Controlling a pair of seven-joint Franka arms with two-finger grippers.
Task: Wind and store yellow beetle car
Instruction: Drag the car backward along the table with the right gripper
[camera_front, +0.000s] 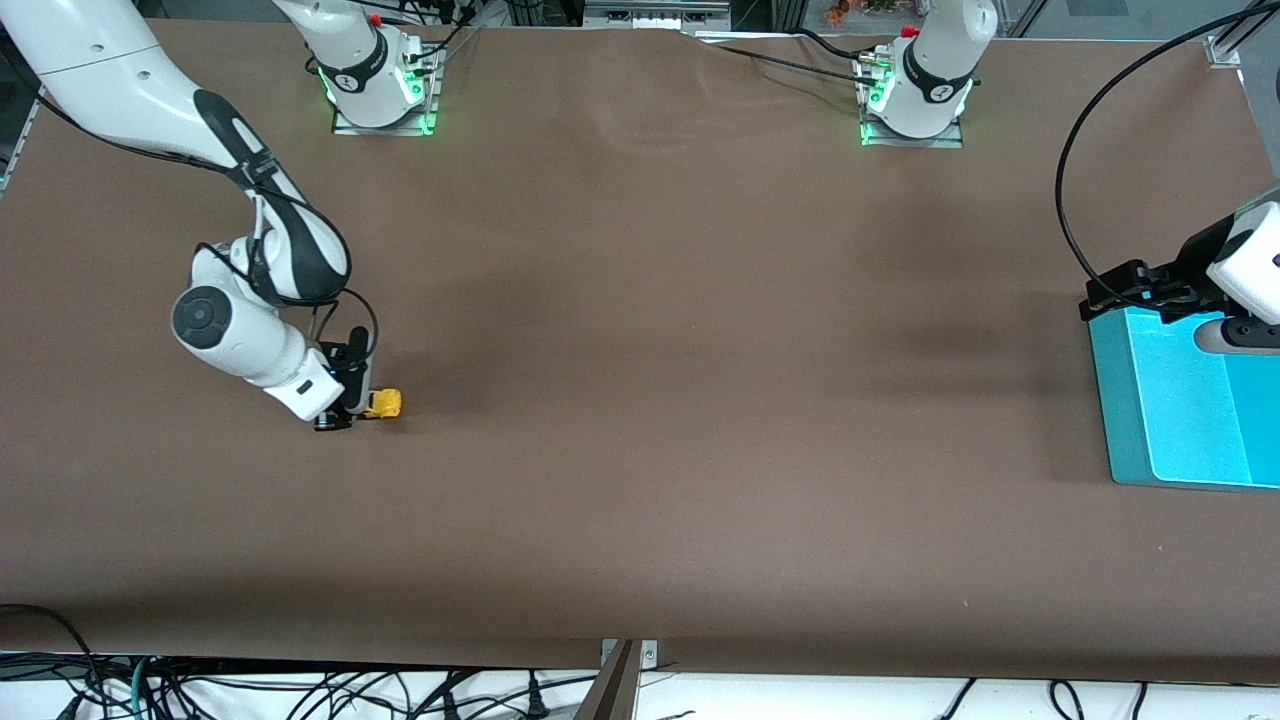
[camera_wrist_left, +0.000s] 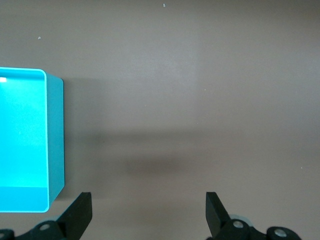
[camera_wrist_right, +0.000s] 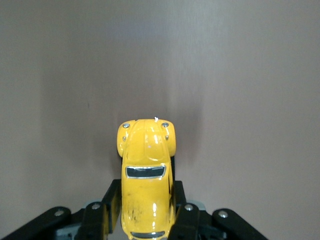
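The right gripper (camera_front: 352, 405) is low at the table (camera_front: 640, 450), toward the right arm's end of it, and its two fingers (camera_wrist_right: 111, 202) are pressed against the sides of the yellow beetle car (camera_front: 383, 402). In the right wrist view the car's rear half sits between the fingers and its nose points away from the gripper. The car seems to be on the table or very close to it; I cannot tell if the wheels touch.

The landmark here is the turquoise bin (camera_front: 1120, 400), which stands at the left arm's end of the table. The car is well apart from this bin, about half the table length away. The left gripper (camera_wrist_left: 149, 212) hangs high above the table with its fingers spread wide and nothing between them; this arm waits.

What could go wrong, in my judgement:
- The hold is only on the rear sides of a smooth, rounded body, so the car may slip or turn between the fingers when it is dragged back for winding
- If the wheels do not press on the table, the spring will not wind
- If it is released while wound, the car may run off, away from the bin
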